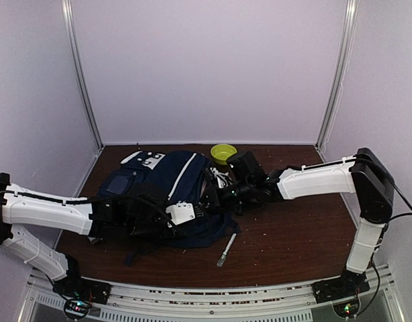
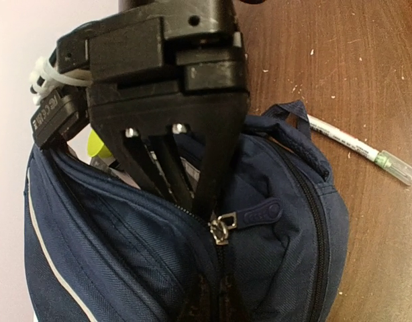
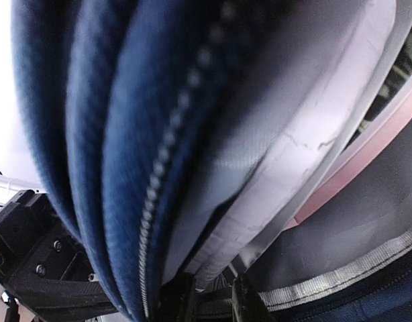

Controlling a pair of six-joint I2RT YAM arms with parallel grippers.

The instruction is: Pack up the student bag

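Left claw (image 2: 203, 204) is pinching narrow on the zip edge of the student bag (image 2: 125, 261); right claw (image 3: 206, 302), cannot tell. Mouth-holding step seems underway; next is calling for loading the loose pen (image 2: 347, 142) off the desk (image 2: 367, 60).

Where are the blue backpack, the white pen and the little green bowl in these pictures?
student bag (image 1: 192, 182): top camera, navy panel right of the white stripe.
pen (image 1: 227, 249): top camera, middle of its barrel.
green bowl (image 1: 223, 153): top camera, its inside, behind the bag.
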